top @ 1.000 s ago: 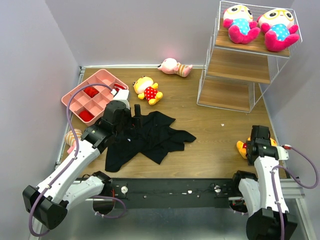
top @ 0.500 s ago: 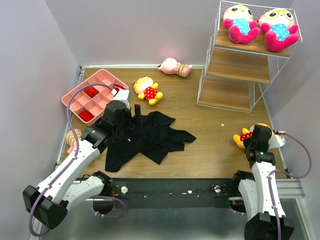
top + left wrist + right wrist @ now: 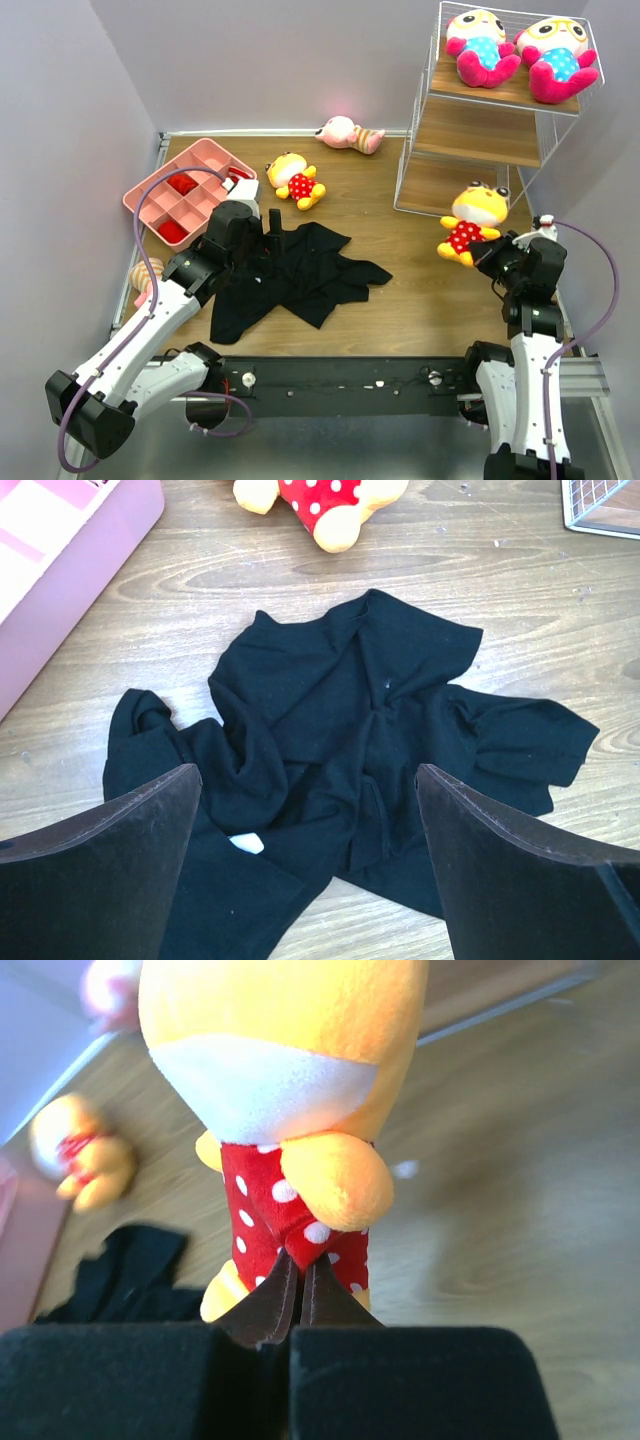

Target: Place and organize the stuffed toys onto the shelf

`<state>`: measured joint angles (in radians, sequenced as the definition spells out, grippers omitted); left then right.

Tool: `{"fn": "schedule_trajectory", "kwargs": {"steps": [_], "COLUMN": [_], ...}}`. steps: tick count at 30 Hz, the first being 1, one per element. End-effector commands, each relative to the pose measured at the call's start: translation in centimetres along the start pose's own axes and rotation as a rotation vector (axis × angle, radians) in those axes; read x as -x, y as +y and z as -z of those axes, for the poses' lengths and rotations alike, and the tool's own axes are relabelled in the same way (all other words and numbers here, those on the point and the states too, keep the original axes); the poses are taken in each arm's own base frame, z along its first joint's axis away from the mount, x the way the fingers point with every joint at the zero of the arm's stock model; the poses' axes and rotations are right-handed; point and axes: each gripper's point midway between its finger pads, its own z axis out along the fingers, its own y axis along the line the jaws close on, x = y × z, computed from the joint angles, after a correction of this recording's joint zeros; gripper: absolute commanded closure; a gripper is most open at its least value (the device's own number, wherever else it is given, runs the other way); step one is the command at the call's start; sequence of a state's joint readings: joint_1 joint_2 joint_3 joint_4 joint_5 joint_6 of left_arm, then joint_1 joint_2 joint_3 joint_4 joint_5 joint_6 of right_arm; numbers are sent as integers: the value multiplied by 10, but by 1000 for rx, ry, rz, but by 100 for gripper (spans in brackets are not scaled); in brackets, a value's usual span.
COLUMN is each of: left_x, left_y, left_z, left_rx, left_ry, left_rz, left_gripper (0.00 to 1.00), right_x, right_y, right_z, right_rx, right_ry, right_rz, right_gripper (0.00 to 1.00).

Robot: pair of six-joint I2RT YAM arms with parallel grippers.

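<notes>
The right hand (image 3: 298,1295) was clenched on the red body of a yellow doll (image 3: 468,222), held off the wooden table (image 3: 420,295) just in front of the shelf (image 3: 470,135). The left hand (image 3: 310,870) was spread wide, grasping nothing, over a black garment (image 3: 350,740) well left of the shelf, with grey walls (image 3: 250,60) around the table. The shelf's top board carried two blue dolls (image 3: 478,48), and a pink tray (image 3: 138,200) far left of the shelf held red pieces (image 3: 172,232).

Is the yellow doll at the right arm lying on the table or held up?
Held up: the right end effector is shut on the yellow doll by its red body, clear of the table.
</notes>
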<state>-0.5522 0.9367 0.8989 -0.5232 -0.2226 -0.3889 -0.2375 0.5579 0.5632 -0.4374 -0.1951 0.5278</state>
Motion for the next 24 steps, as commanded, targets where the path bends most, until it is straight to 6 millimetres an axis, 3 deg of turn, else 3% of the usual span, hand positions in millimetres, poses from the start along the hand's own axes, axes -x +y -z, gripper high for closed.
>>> {"fn": "schedule_trajectory", "kwargs": {"steps": [1, 7, 11, 16, 18, 24], "left_x": [2, 3, 3, 4, 4, 4], "left_y": [-3, -4, -5, -5, -7, -9], "left_z": [3, 4, 4, 5, 6, 7], "left_rx": [-19, -28, -31, -34, -45, -56], "left_ry": [-14, -16, -16, -18, -18, -22], "left_rz": [-11, -12, -12, -12, -13, -12], "left_gripper": [2, 2, 2, 2, 2, 2], "right_x": [12, 39, 55, 91, 95, 122], "right_y": [74, 98, 109, 120, 119, 133], "right_z": [26, 34, 21, 10, -4, -15], "right_rx": [397, 473, 498, 469, 459, 485], "right_ry": [2, -63, -63, -116, -93, -145], "right_rz": [158, 176, 150, 111, 95, 55], "right_gripper": [99, 99, 99, 99, 99, 99]}}
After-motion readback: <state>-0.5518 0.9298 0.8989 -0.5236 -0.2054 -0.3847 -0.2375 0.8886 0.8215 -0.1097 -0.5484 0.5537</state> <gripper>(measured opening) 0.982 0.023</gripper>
